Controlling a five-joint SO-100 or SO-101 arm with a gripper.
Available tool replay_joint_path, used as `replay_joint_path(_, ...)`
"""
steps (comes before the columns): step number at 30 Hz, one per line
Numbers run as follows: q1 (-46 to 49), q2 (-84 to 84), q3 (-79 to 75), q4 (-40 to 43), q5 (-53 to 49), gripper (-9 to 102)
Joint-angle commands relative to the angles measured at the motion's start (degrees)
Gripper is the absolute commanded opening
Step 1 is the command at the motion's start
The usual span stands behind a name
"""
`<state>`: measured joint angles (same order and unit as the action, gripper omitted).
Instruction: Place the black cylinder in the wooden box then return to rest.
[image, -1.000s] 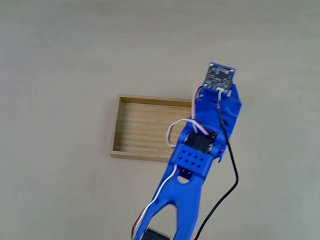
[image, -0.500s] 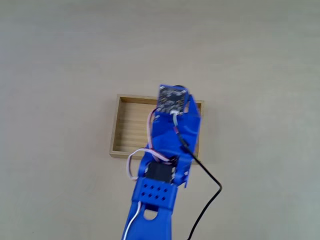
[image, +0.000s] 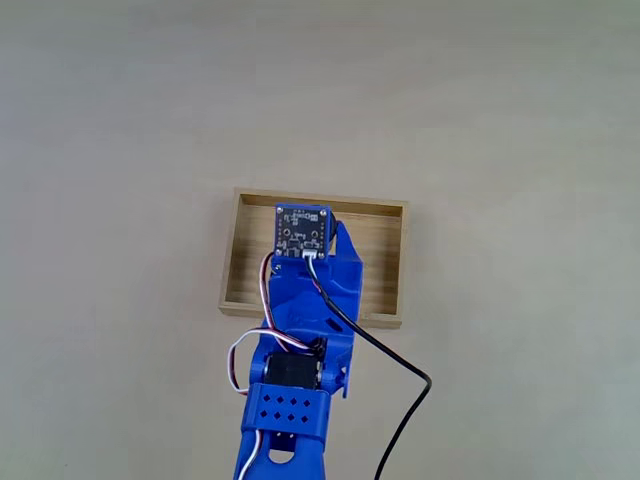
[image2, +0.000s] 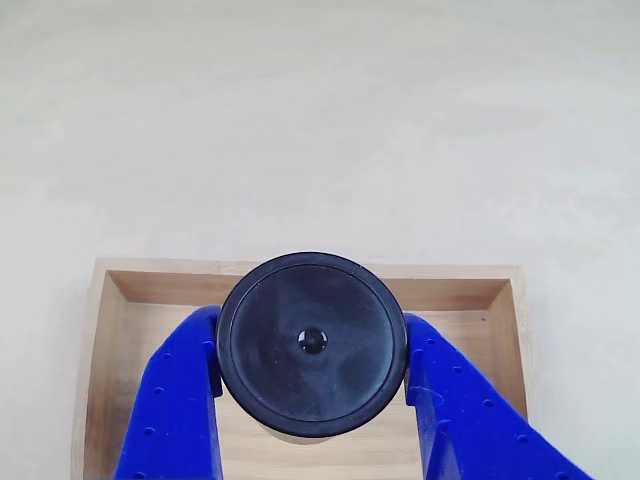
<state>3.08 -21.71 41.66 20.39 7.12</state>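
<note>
The black cylinder (image2: 311, 343), round top with a small central dimple, is clamped between the two blue fingers (image2: 180, 395) of my gripper (image2: 311, 375), which is shut on it. It hangs above the floor of the wooden box (image2: 120, 290), near the box's far wall. In the fixed view the blue arm (image: 300, 330) reaches over the wooden box (image: 245, 255), and its wrist with a small circuit board covers the gripper and cylinder.
A black cable (image: 395, 370) and white wires trail from the arm across the pale tabletop (image: 120, 120). Bare table surrounds the box on all sides.
The arm has swung left, from over the box's right end to over its middle, carrying the wrist over the box.
</note>
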Motion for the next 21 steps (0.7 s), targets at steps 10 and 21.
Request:
replay_joint_path(10, -0.2, 3.5, -1.0, -7.8, 0.1, 17)
replay_joint_path(21, -0.4, 7.7, -0.9, -8.7, 0.1, 16)
